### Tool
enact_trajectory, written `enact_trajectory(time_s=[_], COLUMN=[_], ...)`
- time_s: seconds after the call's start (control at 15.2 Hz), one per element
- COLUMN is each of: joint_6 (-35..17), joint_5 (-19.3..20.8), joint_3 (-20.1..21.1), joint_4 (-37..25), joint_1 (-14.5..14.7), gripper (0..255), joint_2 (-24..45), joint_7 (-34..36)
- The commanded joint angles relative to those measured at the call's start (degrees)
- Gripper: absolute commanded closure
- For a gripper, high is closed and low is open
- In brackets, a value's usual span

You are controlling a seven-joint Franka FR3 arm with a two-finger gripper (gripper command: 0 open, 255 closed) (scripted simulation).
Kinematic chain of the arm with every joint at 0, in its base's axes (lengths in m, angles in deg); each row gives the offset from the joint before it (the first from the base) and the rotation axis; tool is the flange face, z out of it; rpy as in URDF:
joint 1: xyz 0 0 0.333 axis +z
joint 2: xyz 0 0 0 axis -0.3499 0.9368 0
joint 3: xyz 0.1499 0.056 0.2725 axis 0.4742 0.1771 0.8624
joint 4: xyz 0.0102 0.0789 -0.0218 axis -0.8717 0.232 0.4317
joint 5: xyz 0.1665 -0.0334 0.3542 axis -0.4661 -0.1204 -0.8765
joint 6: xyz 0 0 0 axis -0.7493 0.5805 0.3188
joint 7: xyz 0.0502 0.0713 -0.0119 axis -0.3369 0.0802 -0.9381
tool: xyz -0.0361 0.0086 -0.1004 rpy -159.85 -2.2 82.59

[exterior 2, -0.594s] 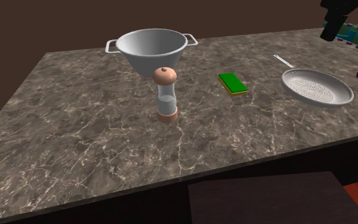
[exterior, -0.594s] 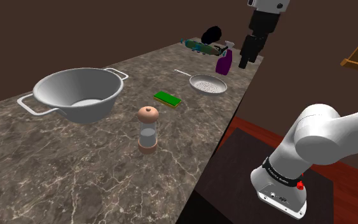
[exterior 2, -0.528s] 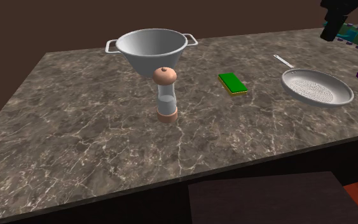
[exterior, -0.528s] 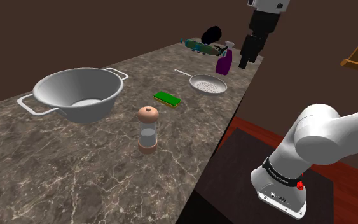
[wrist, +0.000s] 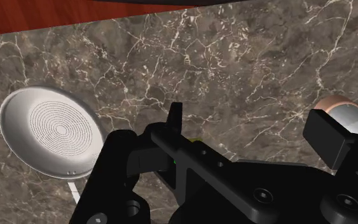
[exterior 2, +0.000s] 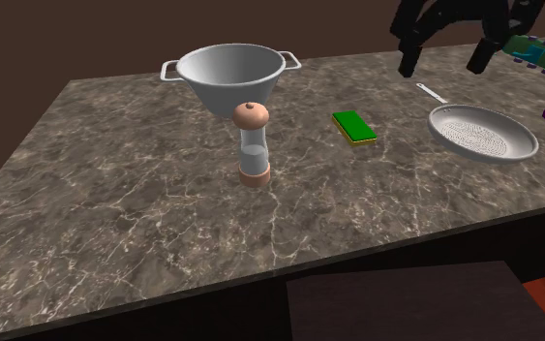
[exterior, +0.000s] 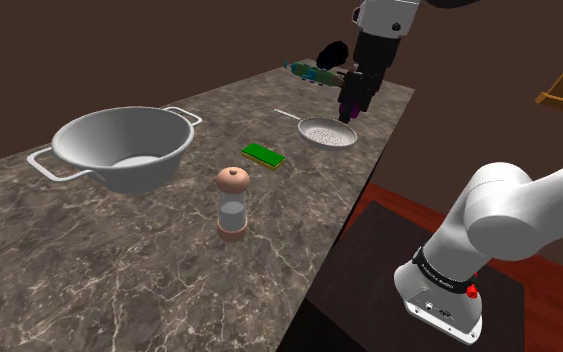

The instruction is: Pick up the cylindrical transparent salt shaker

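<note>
Right, shoulder view: arm [exterior: 514, 205] rises from stand [exterior: 447, 300] at lower right and arches high over the counter [exterior: 89, 260]. The black gripper [exterior: 352, 97] points down over the far side of the pan [exterior: 327, 132]. Salt shaker [exterior: 233, 203] stands upright mid-counter, well apart from gripper, w/ green sponge [exterior: 264, 154] between them and bowl [exterior: 124, 148] to its left. 2nd exterior view: fingers [exterior 2: 405, 58] spread wide, nothing btwn them; shaker [exterior 2: 253, 145] upright nearer than bowl [exterior 2: 231, 76]. Wrist view: gripper [wrist: 250, 127] gaping, shaker's base [wrist: 336, 105] peeking past one finger, pan [wrist: 50, 130] beyond the other.

Grey bowl [exterior: 134, 178], green sponge [exterior: 264, 154], frying pan [exterior: 327, 133]
</note>
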Motion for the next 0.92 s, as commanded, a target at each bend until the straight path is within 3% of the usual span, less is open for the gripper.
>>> enact_trajectory(time_s=[0.0,0.46,0.86], joint_6=[-2.4,-10.4,-16.1], joint_5=[-1.2,-3.5,-2.9], joint_3=[2.0,8.6,14.0], joint_4=[-0.9,-4.5,-10.2], joint_1=[0.8,2.9,4.1], gripper=[0,0,0], joint_2=[2.9,13.0,23.1], joint_7=[1.9,8.0,13.7])
